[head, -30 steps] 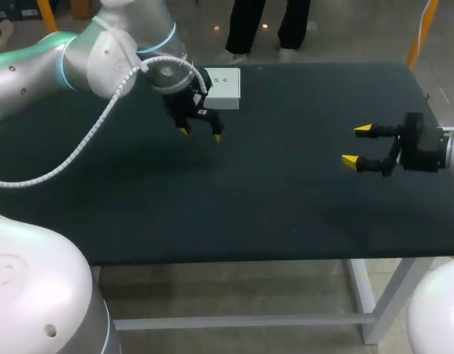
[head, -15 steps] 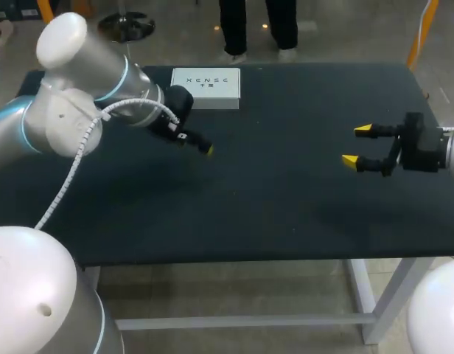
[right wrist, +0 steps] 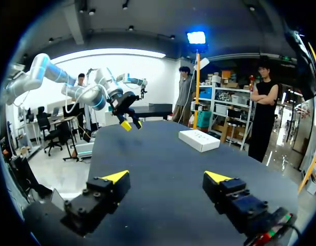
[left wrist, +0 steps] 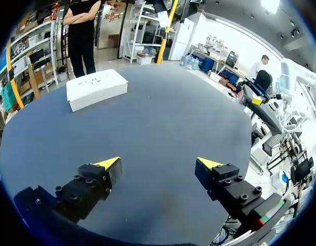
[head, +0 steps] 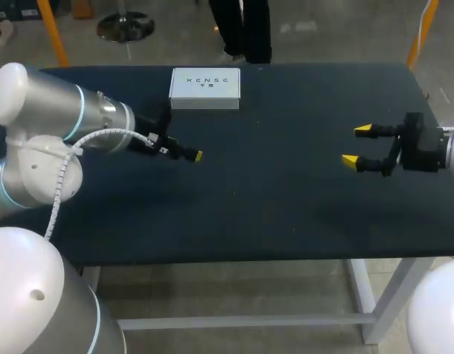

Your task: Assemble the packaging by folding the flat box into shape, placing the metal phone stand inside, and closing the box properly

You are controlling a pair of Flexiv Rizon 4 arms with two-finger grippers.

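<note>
The box (head: 205, 87) is white and lies flat on the black table (head: 286, 206), close to the far edge and a little left of the middle, with its printed top face up and all its sides looking shut. Neither arm touches it. The left gripper (head: 194, 155) hangs over the table on the near side of the box, apart from it, with the arm stretched in low from the left. In the left wrist view the left gripper (left wrist: 158, 165) has its two yellow-tipped fingers spread wide with only bare table between them, and the box (left wrist: 96, 89) sits well ahead and off to one side. The right gripper (head: 357, 145) is over the right part of the table, well apart from the box, pointing toward the middle. Its fingers (right wrist: 116, 177) are also spread and hold nothing. From the right wrist view the box (right wrist: 199, 140) lies far ahead across the table, with the left gripper (right wrist: 128, 123) raised beside it.
</note>
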